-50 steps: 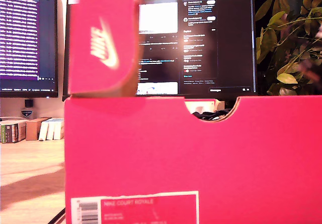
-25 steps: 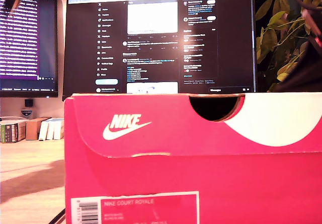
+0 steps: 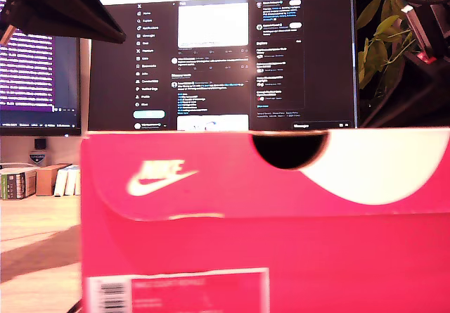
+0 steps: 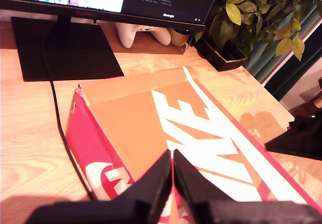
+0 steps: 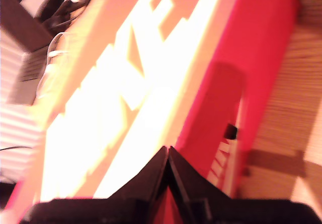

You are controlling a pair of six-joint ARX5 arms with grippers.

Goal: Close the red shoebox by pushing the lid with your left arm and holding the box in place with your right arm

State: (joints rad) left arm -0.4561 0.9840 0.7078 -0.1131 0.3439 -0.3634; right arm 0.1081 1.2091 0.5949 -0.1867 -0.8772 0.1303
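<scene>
The red shoebox (image 3: 281, 257) fills the lower exterior view, its lid (image 3: 211, 179) lying down over it with the white logo facing out. In the first wrist view my first gripper (image 4: 172, 159) is shut, its tips just above the lid's orange-and-white top (image 4: 146, 113). My second gripper (image 5: 167, 154) is shut too, hovering over the blurred lid (image 5: 126, 83) near the box's red side (image 5: 251, 43). A dark arm (image 3: 63, 7) hangs at the exterior view's top left and another arm (image 3: 422, 24) at its top right; I cannot tell which is which.
Two lit monitors (image 3: 225, 53) (image 3: 39, 67) stand behind the box, a leafy plant (image 3: 394, 46) at the exterior view's right. Books (image 3: 42, 181) sit at its left. A black monitor stand (image 4: 65, 48), a cable (image 4: 60, 128) and a white controller (image 4: 143, 32) lie on the wooden table (image 4: 30, 133).
The lid swung from upright down onto the box. The box then slid slightly toward the exterior view's left. A dark arm came into view at the top left.
</scene>
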